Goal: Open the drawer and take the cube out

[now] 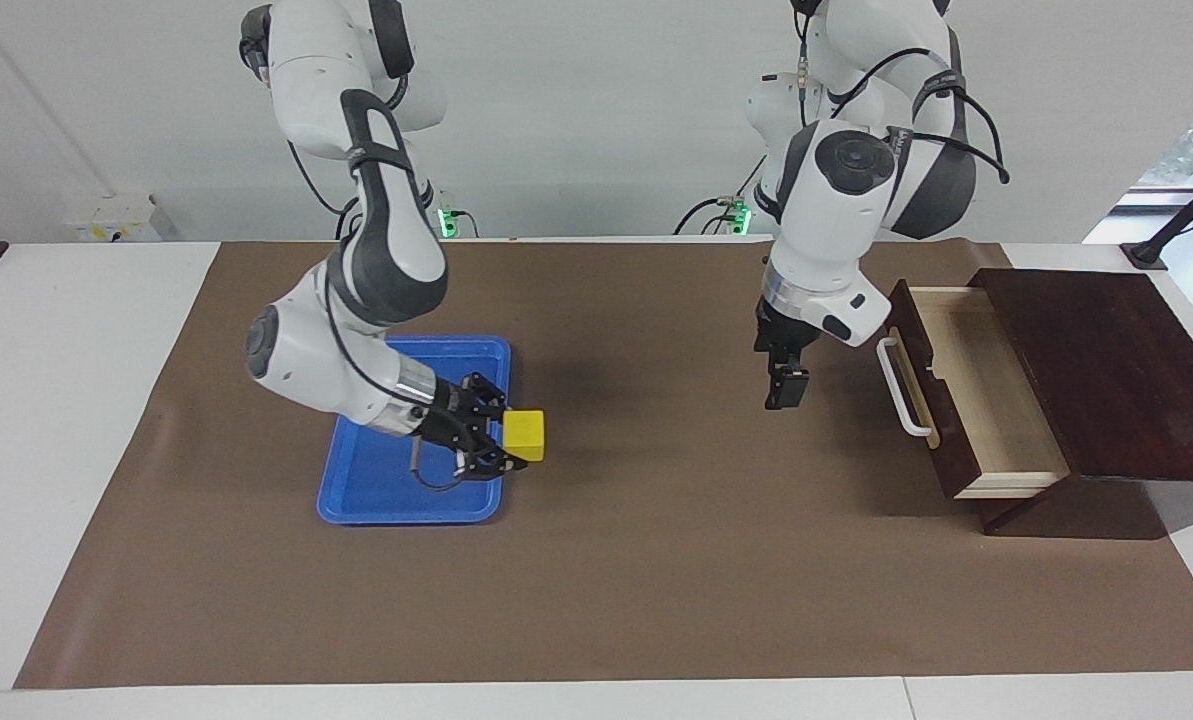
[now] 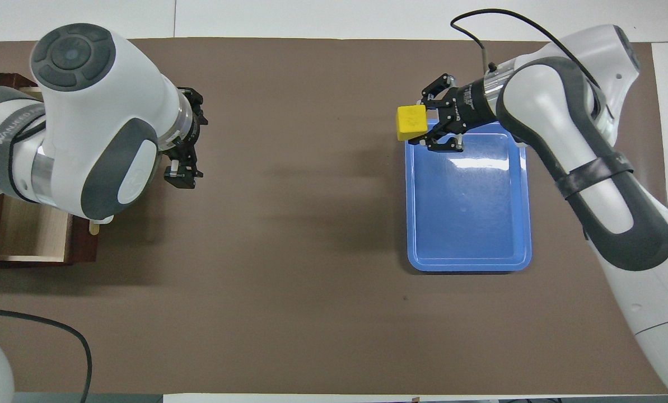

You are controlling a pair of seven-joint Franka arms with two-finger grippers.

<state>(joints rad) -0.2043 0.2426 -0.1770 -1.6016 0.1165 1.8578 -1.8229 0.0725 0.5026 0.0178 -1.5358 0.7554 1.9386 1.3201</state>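
Note:
The yellow cube point(image 1: 524, 435) is held in my right gripper point(image 1: 509, 438), which is shut on it over the edge of the blue tray point(image 1: 396, 490) that lies toward the right arm's end. The cube also shows in the overhead view point(image 2: 411, 123), in the same gripper point(image 2: 426, 127). The dark wooden drawer point(image 1: 991, 400) is pulled open and its pale interior is bare; it also shows in the overhead view point(image 2: 31, 235). My left gripper point(image 1: 786, 388) hangs over the mat in front of the drawer's white handle point(image 1: 901, 385), apart from it.
The dark wooden box point(image 1: 1096, 370) stands at the left arm's end of the table. The brown mat point(image 1: 656, 560) covers most of the table. The tray point(image 2: 468, 212) holds nothing.

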